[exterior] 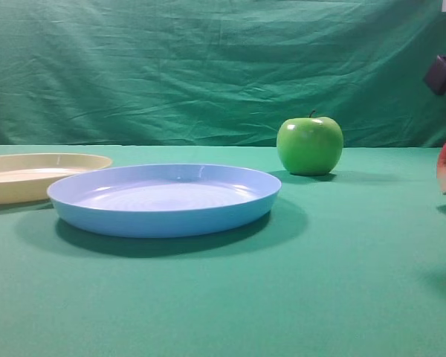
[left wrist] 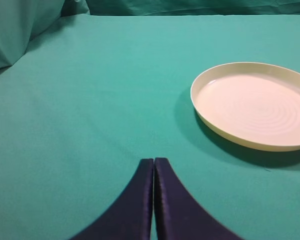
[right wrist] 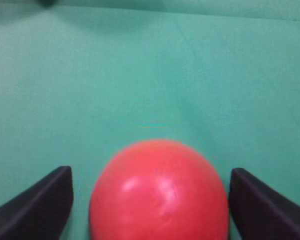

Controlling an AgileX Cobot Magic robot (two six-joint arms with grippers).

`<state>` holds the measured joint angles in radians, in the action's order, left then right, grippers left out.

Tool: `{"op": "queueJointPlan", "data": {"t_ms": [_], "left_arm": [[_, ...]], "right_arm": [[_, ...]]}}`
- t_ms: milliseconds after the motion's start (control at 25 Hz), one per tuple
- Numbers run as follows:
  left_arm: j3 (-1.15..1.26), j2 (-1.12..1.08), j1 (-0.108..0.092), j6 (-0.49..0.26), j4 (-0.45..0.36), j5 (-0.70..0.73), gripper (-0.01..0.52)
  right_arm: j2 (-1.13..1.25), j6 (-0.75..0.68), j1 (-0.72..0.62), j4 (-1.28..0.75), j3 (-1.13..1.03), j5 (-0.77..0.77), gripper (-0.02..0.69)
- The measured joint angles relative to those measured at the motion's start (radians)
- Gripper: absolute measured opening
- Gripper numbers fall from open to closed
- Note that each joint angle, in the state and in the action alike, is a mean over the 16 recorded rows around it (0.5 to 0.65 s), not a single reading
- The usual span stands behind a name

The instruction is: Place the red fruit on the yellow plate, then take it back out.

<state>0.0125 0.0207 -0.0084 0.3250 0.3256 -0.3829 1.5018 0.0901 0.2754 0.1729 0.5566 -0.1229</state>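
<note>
Plainly unlabelled, the red fruit point(right wrist: 159, 192) sits on the green worktop point(right wrist: 150, 80) between the spread fingers point(right wrist: 37, 205) of the right tool point(right wrist: 150, 200), gaps on both sides, while the left tool point(left wrist: 154, 162) rests pressed together near the yellow plate point(left wrist: 255, 105)

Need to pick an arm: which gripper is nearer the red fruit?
Right. The right gripper is open with the red fruit between its fingers, not touching. The left gripper, shut, sits by the yellow plate, no fruit in its view.
</note>
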Motion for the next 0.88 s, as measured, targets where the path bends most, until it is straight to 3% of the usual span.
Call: {"op": "queueJointPlan", "data": {"t_ms": [160, 320, 480, 880], "left_arm": [[0.000, 0.000, 0.000, 0.000, 0.000, 0.000, 0.000], [0.000, 0.000, 0.000, 0.000, 0.000, 0.000, 0.000], [0.000, 0.000, 0.000, 0.000, 0.000, 0.000, 0.000], [0.000, 0.000, 0.000, 0.000, 0.000, 0.000, 0.000]], "right_arm": [[-0.039, 0.002, 0.000, -0.007, 0.032, -0.069, 0.588], [-0.106, 0.004, 0.000, -0.014, 0.087, -0.177, 0.571], [-0.193, 0.005, 0.000, -0.013, 0.154, -0.309, 0.470], [-0.447, 0.007, 0.000, 0.098, 0.258, -0.538, 0.108]]}}
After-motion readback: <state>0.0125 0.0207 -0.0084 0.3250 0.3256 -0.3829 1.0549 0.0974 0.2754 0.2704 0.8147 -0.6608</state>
